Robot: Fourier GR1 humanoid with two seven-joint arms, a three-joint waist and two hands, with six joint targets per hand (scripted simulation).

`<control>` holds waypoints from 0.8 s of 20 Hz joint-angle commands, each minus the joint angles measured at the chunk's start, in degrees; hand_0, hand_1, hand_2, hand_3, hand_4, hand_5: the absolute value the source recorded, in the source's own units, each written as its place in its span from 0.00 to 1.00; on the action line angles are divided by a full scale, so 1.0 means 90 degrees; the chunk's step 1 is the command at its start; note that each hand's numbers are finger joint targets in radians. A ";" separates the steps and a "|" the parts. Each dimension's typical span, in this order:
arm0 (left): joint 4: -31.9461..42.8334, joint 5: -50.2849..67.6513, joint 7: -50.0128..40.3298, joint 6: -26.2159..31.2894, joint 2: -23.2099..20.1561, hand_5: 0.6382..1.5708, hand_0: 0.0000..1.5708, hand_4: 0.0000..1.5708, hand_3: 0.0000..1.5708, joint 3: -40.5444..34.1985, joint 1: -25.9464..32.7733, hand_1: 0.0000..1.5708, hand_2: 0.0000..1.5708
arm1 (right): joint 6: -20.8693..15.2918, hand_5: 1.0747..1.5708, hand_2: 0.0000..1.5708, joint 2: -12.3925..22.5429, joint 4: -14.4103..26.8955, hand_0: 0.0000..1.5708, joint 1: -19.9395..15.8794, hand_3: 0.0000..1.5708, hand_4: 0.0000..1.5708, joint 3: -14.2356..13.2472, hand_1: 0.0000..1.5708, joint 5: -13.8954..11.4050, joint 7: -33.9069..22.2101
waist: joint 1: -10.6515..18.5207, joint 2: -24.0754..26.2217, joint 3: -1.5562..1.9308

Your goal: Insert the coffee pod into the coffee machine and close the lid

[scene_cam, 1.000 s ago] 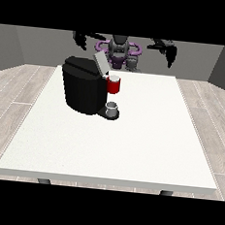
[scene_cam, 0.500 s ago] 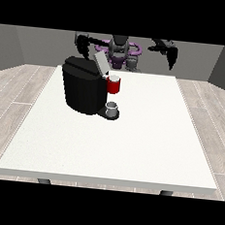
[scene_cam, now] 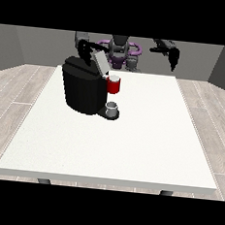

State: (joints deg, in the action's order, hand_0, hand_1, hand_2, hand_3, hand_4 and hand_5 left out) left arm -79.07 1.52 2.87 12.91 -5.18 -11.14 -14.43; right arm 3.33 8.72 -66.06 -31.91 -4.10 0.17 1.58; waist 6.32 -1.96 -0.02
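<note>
The black coffee machine [scene_cam: 82, 89] stands on the white table [scene_cam: 130, 145], left of the middle. Its grey lid [scene_cam: 101, 62] is tilted up and open. A red cylinder [scene_cam: 114, 86] with a pale top sits at the machine's front, under the lid; I cannot tell whether this is the coffee pod. A small grey cup [scene_cam: 112, 107] stands on the machine's base below it. The hand at the view's left [scene_cam: 83, 48] hovers just behind the machine's top, close to the lid. The hand at the view's right [scene_cam: 173, 58] hangs in the air over the table's far right edge, fingers pointing down, holding nothing.
The robot's torso [scene_cam: 121, 54] is behind the table's far edge. Wide bare table surface lies to the right of and in front of the machine. Grey wood floor surrounds the table.
The hand at the view's left has come down towards the machine's top and lid. The hand at the view's right is at about the same height, its fingers still pointing down.
</note>
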 commanded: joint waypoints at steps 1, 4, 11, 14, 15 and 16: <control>0.0273 0.0007 0.0684 0.0211 -0.0252 1.00 0.00 0.00 0.00 -0.0113 0.0264 0.00 0.00 | 0.0183 1.00 0.00 0.0078 0.0136 0.00 -0.0330 0.00 0.00 -0.0077 0.00 0.0085 -0.0125 | -0.0016 -0.0230 0.0001; 0.0499 0.0083 0.0489 -0.0017 -0.0348 1.00 0.00 0.00 0.00 -0.0285 -0.0189 0.00 0.00 | -0.0020 1.00 0.00 0.0006 0.0244 0.00 -0.0708 0.00 0.03 -0.0044 0.00 -0.0067 -0.0182 | -0.0100 -0.0382 0.0001; -0.0041 0.0130 0.0086 -0.0032 -0.0164 1.00 0.00 0.00 0.00 0.0095 0.0103 0.00 0.00 | 0.0134 1.00 0.00 -0.0032 0.0806 0.00 -0.0485 0.00 0.00 -0.0011 0.00 -0.0222 0.0461 | 0.0170 -0.0203 0.0003; -0.0116 0.0056 -0.0162 -0.0424 0.0034 1.00 0.00 0.02 0.00 0.0191 -0.0239 0.00 0.00 | 0.0144 1.00 0.00 -0.0009 0.0937 0.00 -0.0701 0.00 0.00 -0.0047 0.00 -0.0250 0.0535 | 0.0101 -0.0295 0.0003; -0.0089 0.0080 0.0052 -0.0194 -0.0124 1.00 0.00 0.08 0.00 0.0169 0.0047 0.00 0.00 | 0.0141 1.00 0.00 -0.0003 0.0984 0.00 -0.0601 0.00 0.00 -0.0097 0.00 -0.0230 0.0604 | 0.0140 -0.0263 0.0003; 0.0135 0.0019 0.0251 -0.0191 -0.0211 1.00 0.00 0.09 0.00 0.0111 -0.0047 0.00 0.00 | -0.0037 1.00 0.00 -0.0139 0.0865 0.00 -0.0969 0.00 0.00 -0.0054 0.00 -0.0255 0.0384 | 0.0147 -0.0344 0.0002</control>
State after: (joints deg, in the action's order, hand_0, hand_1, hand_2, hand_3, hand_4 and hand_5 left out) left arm -78.39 1.80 4.39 11.18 -6.25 -10.10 -14.50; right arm 3.45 8.35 -60.33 -38.08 -4.73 -1.71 5.86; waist 6.95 -3.74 -0.12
